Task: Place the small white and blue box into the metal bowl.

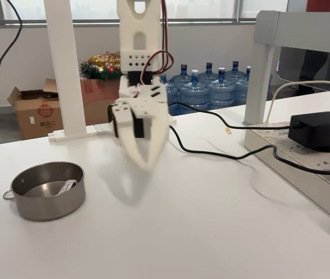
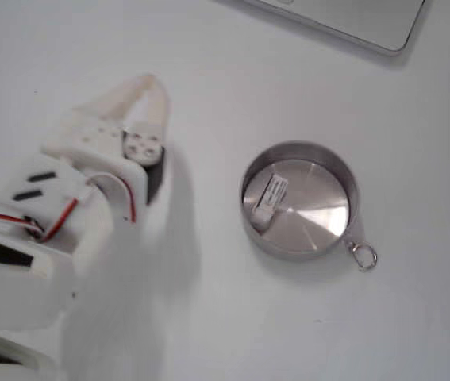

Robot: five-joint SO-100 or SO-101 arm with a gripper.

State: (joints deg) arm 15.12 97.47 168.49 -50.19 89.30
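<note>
The metal bowl (image 1: pixel 48 207) sits on the white table at the lower left of a fixed view, with its ring handle (image 1: pixel 7 195) pointing left. The small white box (image 1: pixel 67 186) lies on its side inside the bowl, against the wall; its blue panel is not visible. In the fixed view from above, the box (image 2: pixel 267 196) lies at the left of the bowl's (image 2: pixel 350 190) floor. My white gripper (image 1: pixel 144 163) hangs above the table to the right of the bowl, apart from it, fingers tapering together and holding nothing. Seen from above, the gripper (image 2: pixel 149 83) is left of the bowl.
A black power adapter (image 1: pixel 319 131) and its cable (image 1: pixel 211 154) lie at the right on a power strip. A white frame post (image 1: pixel 66 70) stands behind the bowl. A white slab's corner (image 2: pixel 351 20) is at the table's top edge.
</note>
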